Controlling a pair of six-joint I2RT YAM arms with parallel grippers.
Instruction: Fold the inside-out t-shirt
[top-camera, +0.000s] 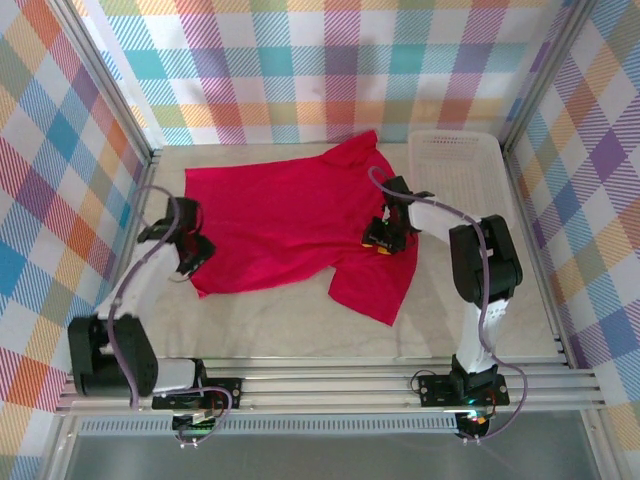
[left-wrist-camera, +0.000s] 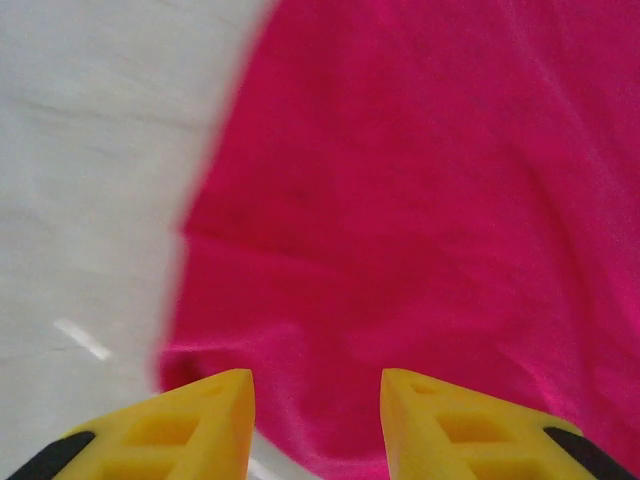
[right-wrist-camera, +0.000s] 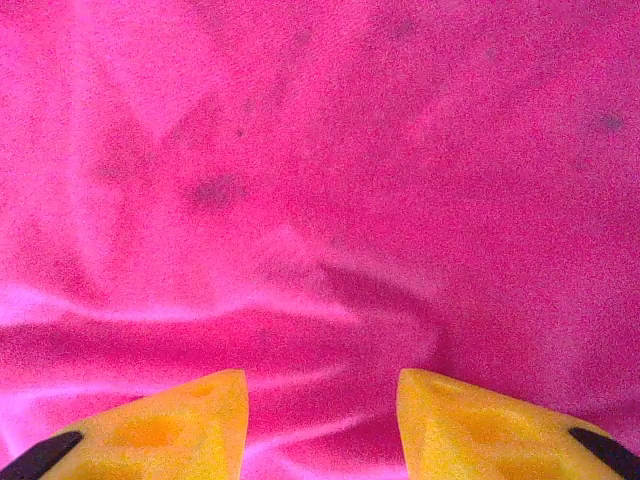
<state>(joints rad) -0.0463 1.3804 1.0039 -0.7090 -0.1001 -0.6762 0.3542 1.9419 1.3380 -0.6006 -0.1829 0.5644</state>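
T-shirt spread flat; left gripper, right gripper parted.

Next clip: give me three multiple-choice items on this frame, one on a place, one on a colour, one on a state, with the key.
1. Where does the basket stand?
A) far right of the table
B) near left
C) at the centre

2. What colour are the fingers of the left gripper?
A) green
B) yellow
C) white

3. How does the shirt lie?
A) folded in a square
B) bunched in a heap
C) spread out on the table

Key: 1 A, it sits by the far right wall; 2 B, the wrist view shows yellow tips; 3 C, it lies open and unfolded.
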